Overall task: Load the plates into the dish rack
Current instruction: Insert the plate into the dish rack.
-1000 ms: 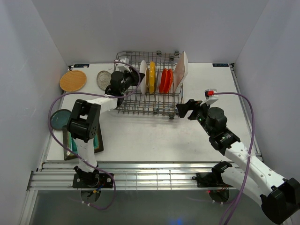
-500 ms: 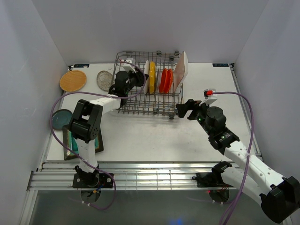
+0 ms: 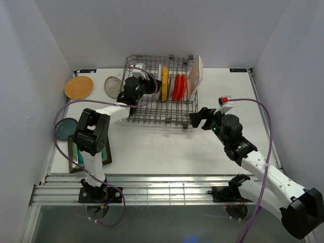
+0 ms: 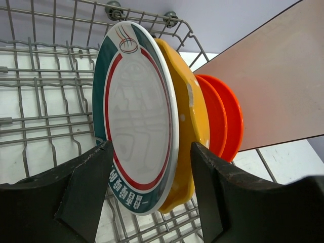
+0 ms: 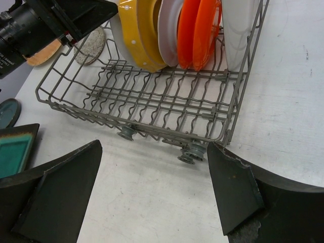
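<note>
The dish rack (image 3: 152, 114) stands at the back middle of the table. In it stand on edge a white green-rimmed plate (image 4: 139, 116), a yellow one (image 4: 190, 116), a pale grey one (image 5: 169, 30), two orange-red ones (image 4: 223, 119) and a white rectangular one (image 3: 195, 76). My left gripper (image 4: 152, 147) is open inside the rack, its fingers either side of the green-rimmed plate's lower edge and not pressing on it. My right gripper (image 5: 154, 147) hangs open over bare table by the rack's near right corner, holding nothing.
On the table at left lie a wooden tan plate (image 3: 79, 87), a speckled grey plate (image 3: 112, 86), a dark teal plate (image 3: 66, 128) and a square teal plate (image 3: 86, 154), partly under the left arm. White walls enclose the table.
My left gripper has set the green-rimmed plate upright against the yellow one and opened its jaws off it. The right arm has hardly moved.
</note>
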